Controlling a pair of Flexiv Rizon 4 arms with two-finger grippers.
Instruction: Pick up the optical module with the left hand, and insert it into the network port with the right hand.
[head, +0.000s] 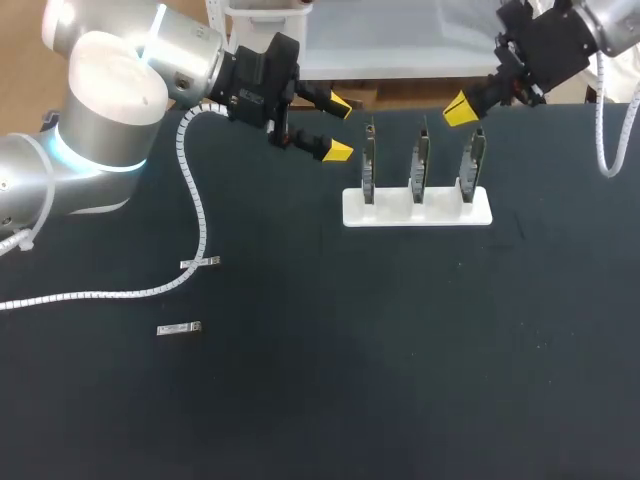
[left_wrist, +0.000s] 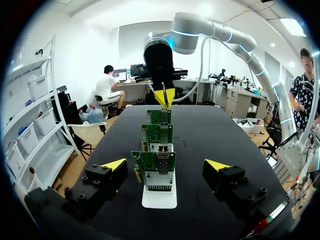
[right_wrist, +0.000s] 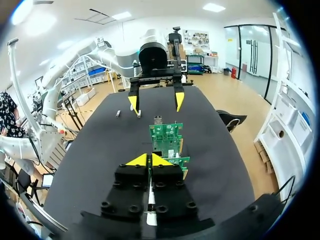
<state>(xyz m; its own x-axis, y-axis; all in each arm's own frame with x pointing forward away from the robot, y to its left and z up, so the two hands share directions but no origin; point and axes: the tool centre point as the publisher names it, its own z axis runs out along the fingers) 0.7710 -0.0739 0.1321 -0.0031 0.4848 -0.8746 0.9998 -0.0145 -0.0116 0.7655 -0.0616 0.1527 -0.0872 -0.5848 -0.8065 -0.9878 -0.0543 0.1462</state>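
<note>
Card stand (head: 390, 212), flanked.
Left gripper (head: 338, 128) spread wide at its 10 o'clock; right gripper (head: 460, 108) pinched together at 1 o'clock.

Left tool (head: 335, 128), fingers spread, and right tool (head: 462, 108) hang near a white stand (head: 417, 210) of three upright boards (head: 421, 160); two silver modules (head: 180, 328) lie well left on the desk (head: 400, 350).

A table (head: 400, 380) with a matte black top fills almost the whole head view; its far edge runs straight across. Light falls evenly on it, picking out faint pale specks. In the 2 wrist views the same dark top stretches away lengthwise with a soft grey sheen.
</note>
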